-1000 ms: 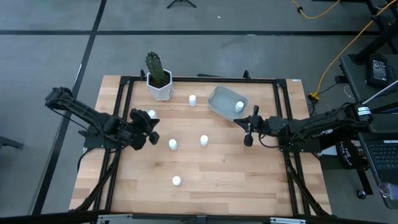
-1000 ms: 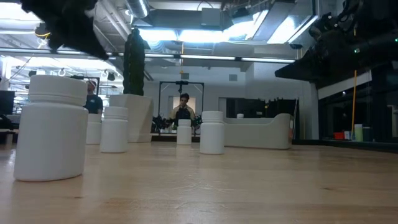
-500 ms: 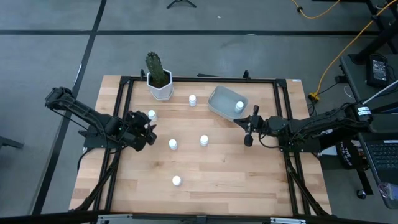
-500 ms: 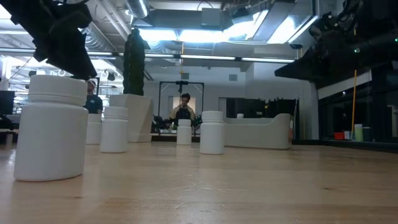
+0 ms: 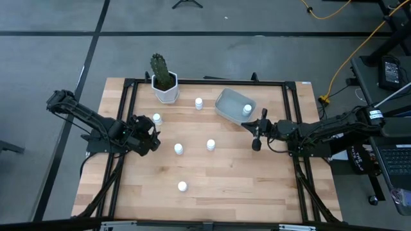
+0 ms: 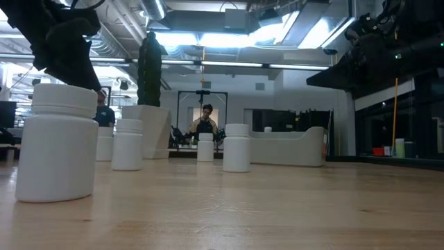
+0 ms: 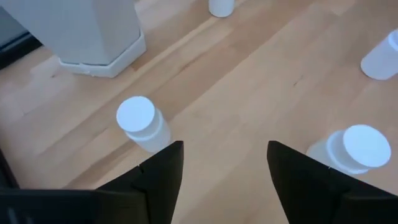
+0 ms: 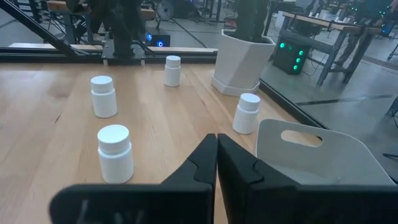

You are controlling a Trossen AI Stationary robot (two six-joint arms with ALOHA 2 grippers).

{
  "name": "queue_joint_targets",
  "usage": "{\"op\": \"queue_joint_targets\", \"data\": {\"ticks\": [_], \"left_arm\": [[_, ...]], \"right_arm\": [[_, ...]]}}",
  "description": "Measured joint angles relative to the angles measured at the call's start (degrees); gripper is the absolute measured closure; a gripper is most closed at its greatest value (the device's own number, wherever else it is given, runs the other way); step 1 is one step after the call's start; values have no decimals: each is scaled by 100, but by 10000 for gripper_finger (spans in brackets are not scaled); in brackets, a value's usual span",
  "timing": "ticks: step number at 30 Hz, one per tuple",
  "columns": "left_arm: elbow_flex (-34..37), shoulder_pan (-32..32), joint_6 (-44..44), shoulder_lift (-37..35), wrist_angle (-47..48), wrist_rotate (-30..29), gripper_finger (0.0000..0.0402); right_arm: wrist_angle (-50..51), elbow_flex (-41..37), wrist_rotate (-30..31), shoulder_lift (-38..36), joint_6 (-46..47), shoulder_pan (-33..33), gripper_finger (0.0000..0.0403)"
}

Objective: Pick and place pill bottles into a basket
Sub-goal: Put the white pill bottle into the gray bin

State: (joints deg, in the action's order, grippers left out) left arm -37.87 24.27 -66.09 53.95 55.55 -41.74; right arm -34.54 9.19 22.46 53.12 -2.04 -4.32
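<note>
Left gripper (image 5: 153, 133): it has pulled back a touch over the last second and now hangs just beside the pill bottle near the cactus pot (image 5: 156, 118), jaws spread wide with nothing between them.
What the wrist sees: that bottle (image 7: 138, 120) sits ahead of one finger, off to the side of the gap, so the line-up isn't there yet; a second bottle (image 7: 357, 147) sits beside the other finger.
Right gripper (image 5: 257, 133): hasn't budged, parked just beside the basket (image 5: 228, 102), jaws pressed together on nothing.
Basket: one bottle (image 5: 247, 110) already lies inside, at the end nearest the right arm.
Loose bottles: five on the surface (image 5: 231, 173) — the one by the left gripper, one beside the cactus pot (image 5: 166, 88) at (image 5: 198, 102), two mid-surface (image 5: 178, 149) and (image 5: 210, 145), one nearest the front edge (image 5: 182, 187).
Meaning for the task: my read is the left arm is re-aiming for its next pick; early days, one in, five to go.
Watch for: a finger clipping the bottle and tipping it.
</note>
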Motion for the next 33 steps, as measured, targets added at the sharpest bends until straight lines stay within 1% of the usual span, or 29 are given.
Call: {"op": "queue_joint_targets", "data": {"ticks": [3,5,7,10,15,18,22,28,30,33], "left_arm": [[0,-65,-422,0,0,-40,176],[0,-225,-734,26,2,-66,176],[0,-424,-857,33,13,-67,178],[0,-807,-731,124,28,-73,179],[0,-1380,-84,420,49,-125,180],[0,-1639,77,640,44,-162,180],[0,-1821,149,954,27,-49,180],[0,-1904,122,1389,-184,72,180],[0,-1934,24,1487,-180,192,180],[0,-1986,-160,1599,-179,212,180]], "right_arm": [[0,0,2,0,-2,6,386],[2,0,7,0,-1,38,386],[2,0,11,0,2,97,386],[6,0,14,0,101,190,386],[17,0,13,0,181,259,386],[24,0,11,0,181,278,386],[24,0,11,0,174,278,386],[22,0,9,0,160,278,386],[21,0,8,0,166,278,386],[17,0,8,0,168,278,386]]}}
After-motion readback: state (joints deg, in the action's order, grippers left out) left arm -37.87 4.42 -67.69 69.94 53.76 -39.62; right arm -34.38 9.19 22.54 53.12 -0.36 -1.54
